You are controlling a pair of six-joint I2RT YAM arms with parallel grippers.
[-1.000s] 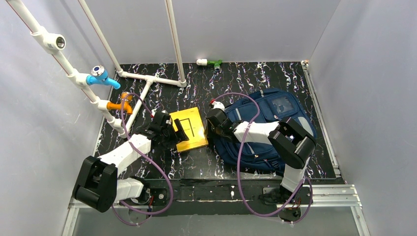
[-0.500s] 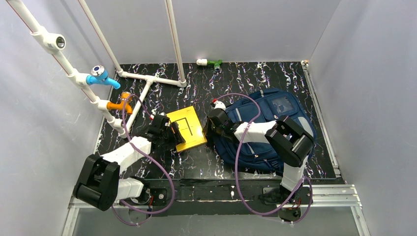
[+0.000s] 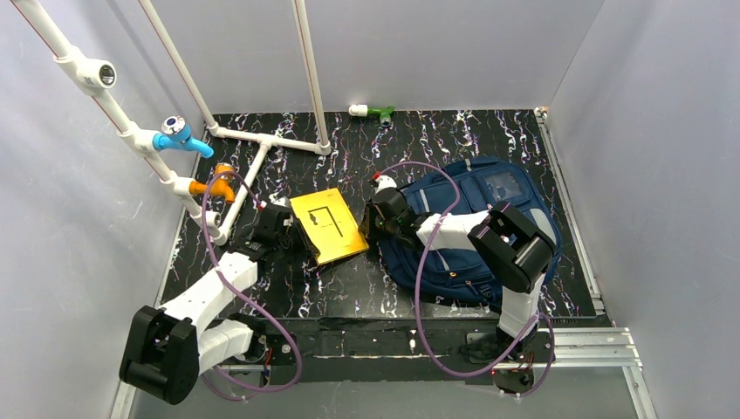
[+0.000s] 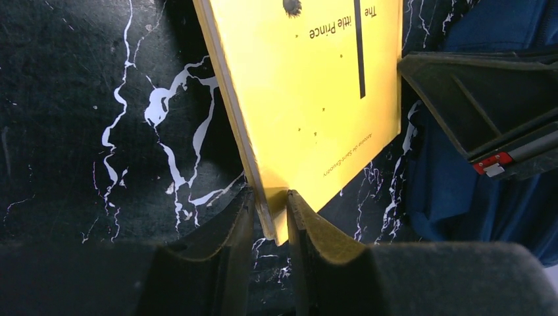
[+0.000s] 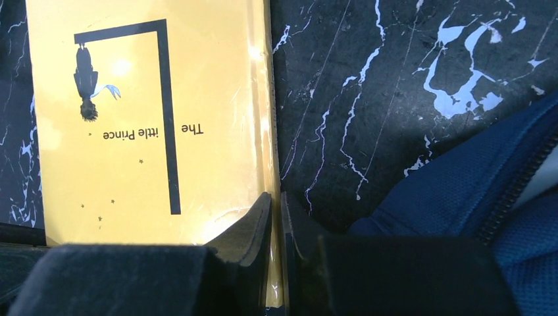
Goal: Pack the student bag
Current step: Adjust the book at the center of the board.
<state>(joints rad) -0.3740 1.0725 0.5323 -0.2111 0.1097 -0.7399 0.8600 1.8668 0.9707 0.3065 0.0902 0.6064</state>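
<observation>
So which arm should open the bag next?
Right, probably: the right gripper, though straddling the yellow book, sits beside the student bag; the left gripper pinches that book's opposite corner, farther away.

The book point(image 3: 327, 225) is yellow with black lines. The student bag point(image 3: 454, 275) is navy, the worktop point(image 3: 436, 131) white-veined black.

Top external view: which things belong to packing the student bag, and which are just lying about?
Job in hand: student bag; yellow book; left gripper and right gripper, each astride an edge of the book.
Lying about: white pipe frame; blue valve; orange valve; green fitting by the far wall.
</observation>
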